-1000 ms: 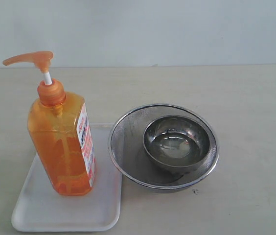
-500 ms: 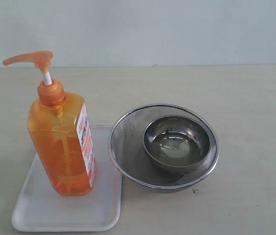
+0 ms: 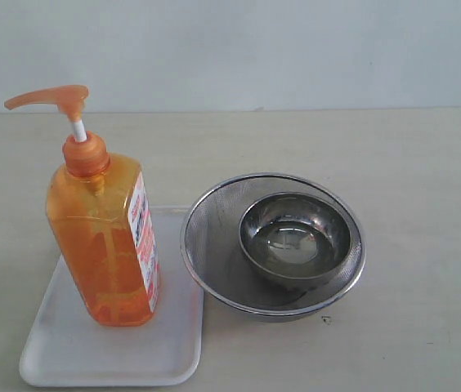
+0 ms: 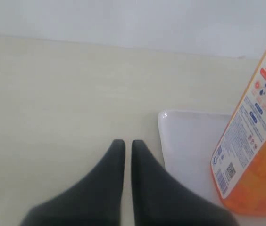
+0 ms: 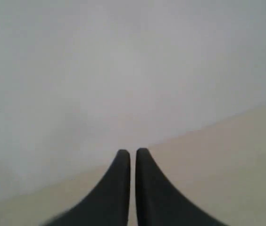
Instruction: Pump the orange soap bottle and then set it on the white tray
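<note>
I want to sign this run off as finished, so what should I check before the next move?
1. Orange soap bottle upright on the white tray: ok.
2. Bottle base inside the tray's rim: ok.
3. Left gripper shut, empty, apart from the bottle: ok.
4. Right gripper shut, empty: ok.
5. Pump pressed down now: no.
6. Mesh strainer, holding the steel bowl, apart from the tray: cannot tell, since its rim overlaps the tray's edge in the exterior view.
</note>
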